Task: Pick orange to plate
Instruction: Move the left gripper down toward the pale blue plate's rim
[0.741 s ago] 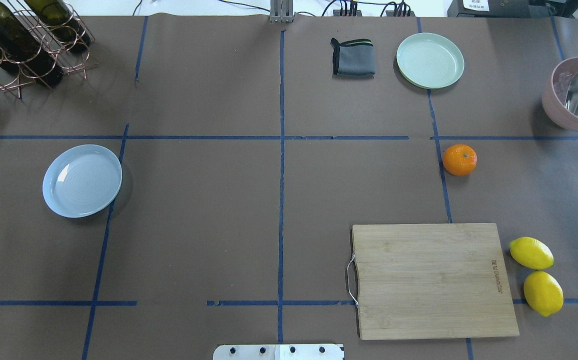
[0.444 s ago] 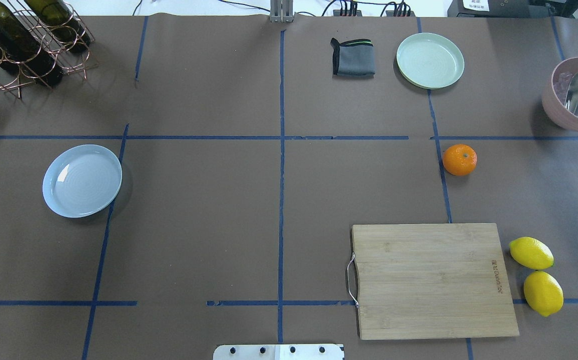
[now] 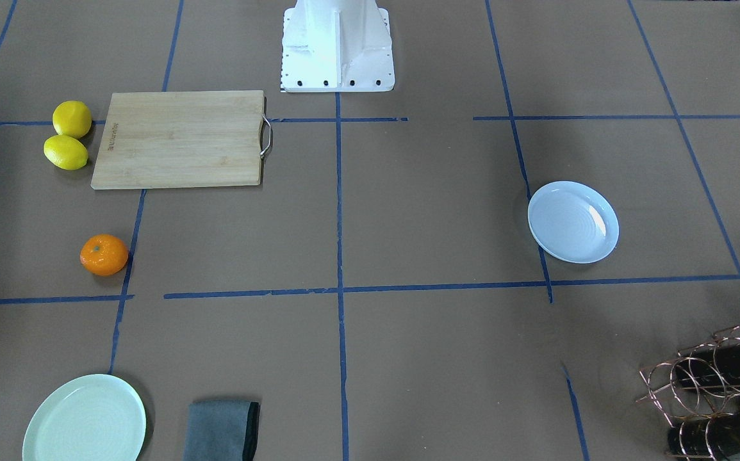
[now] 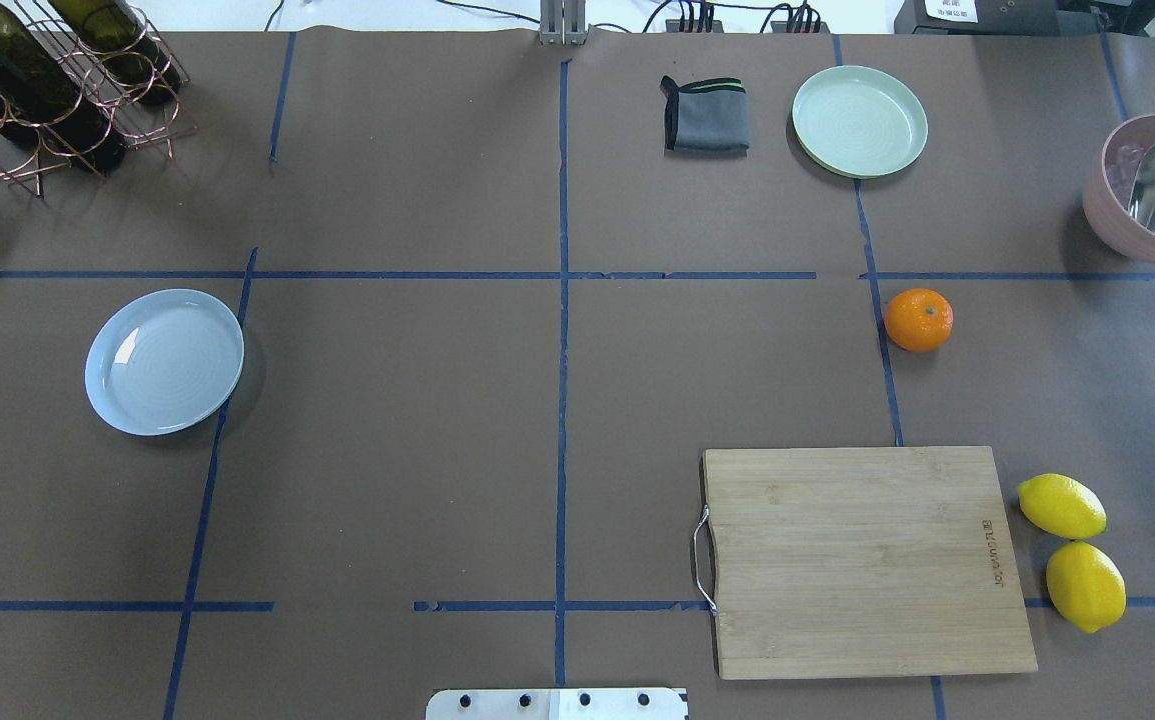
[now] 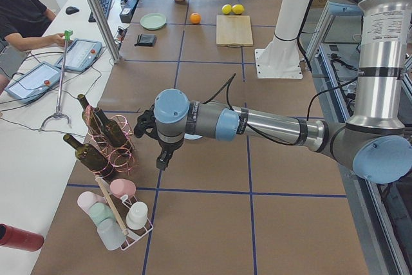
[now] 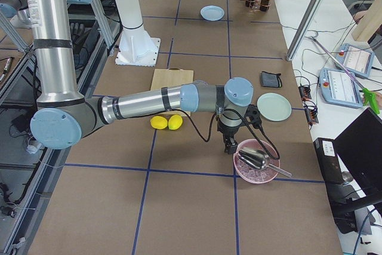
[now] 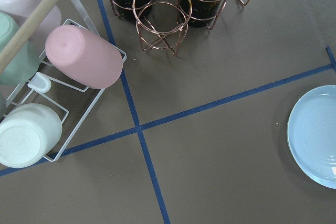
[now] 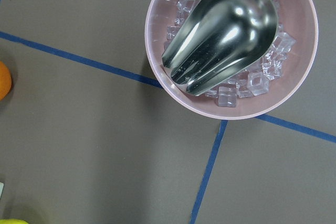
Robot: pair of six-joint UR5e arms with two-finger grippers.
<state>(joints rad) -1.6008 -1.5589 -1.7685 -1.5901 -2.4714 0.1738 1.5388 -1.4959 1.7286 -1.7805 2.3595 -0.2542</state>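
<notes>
The orange sits alone on the brown table, right of centre and beyond the cutting board; it also shows in the front view and as a sliver at the right wrist view's left edge. The pale bluish plate lies bare on the left half, and its edge shows in the left wrist view. My left gripper hangs beside the bottle rack, near the plate. My right gripper hovers by the pink bowl, apart from the orange. I cannot tell whether either one is open or shut.
A wooden cutting board lies front right with two lemons beside it. A mint-green plate and a grey cloth sit at the back. A pink ice bowl with a scoop stands far right, a copper bottle rack back left.
</notes>
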